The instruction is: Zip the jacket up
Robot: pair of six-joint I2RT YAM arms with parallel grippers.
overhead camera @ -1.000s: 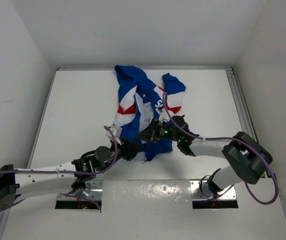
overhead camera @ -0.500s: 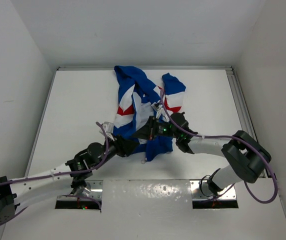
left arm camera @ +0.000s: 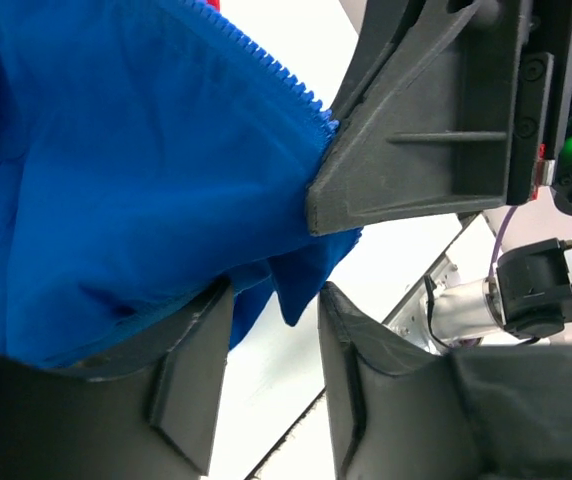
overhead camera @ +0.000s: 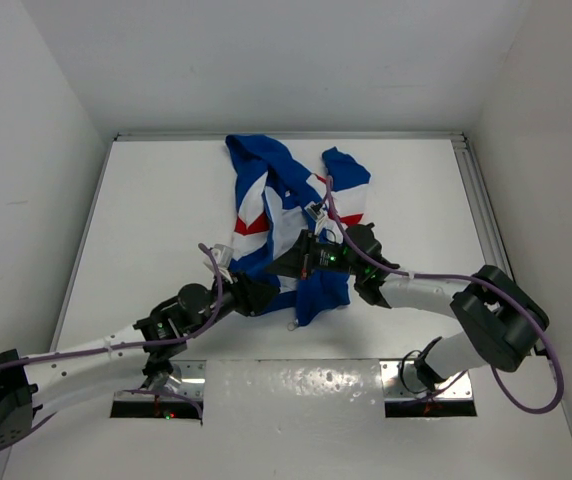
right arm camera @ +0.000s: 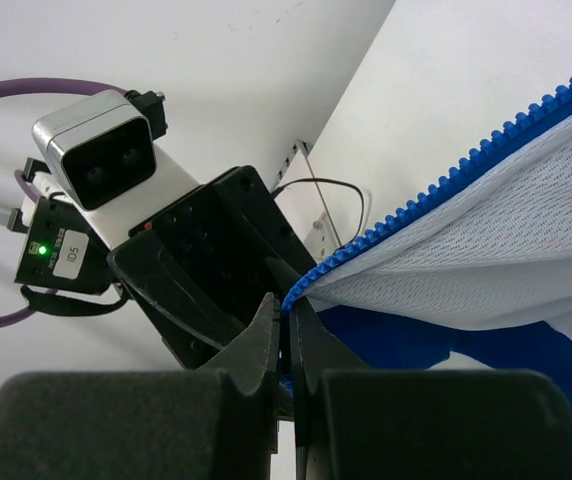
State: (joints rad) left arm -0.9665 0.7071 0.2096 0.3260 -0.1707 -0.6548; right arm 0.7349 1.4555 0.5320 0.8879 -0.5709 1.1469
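The jacket (overhead camera: 288,205) lies crumpled at the table's middle, blue with red and white panels. My right gripper (overhead camera: 284,268) is shut on its near zipper edge. In the right wrist view the jaws (right arm camera: 288,300) pinch the blue zipper teeth (right arm camera: 436,190), with white mesh lining (right arm camera: 496,240) beyond. My left gripper (overhead camera: 262,292) sits just left of it at the jacket's hem, open. In the left wrist view its fingers (left arm camera: 276,292) stand apart, and a blue fabric corner (left arm camera: 294,280) hangs between the tips, unclamped. The right gripper's dark finger (left arm camera: 426,140) meets the zipper teeth (left arm camera: 266,58) above.
Shiny metal mounting plate (overhead camera: 296,385) spans the near edge between the arm bases. A metal rail (overhead camera: 481,200) runs along the table's right side. White walls enclose the left, back and right. Purple cables (overhead camera: 436,280) trail along both arms.
My left gripper has opened and let go of the jacket's hem, shifting slightly. The right gripper stays shut on the zipper edge, and the jacket lies in about the same place.
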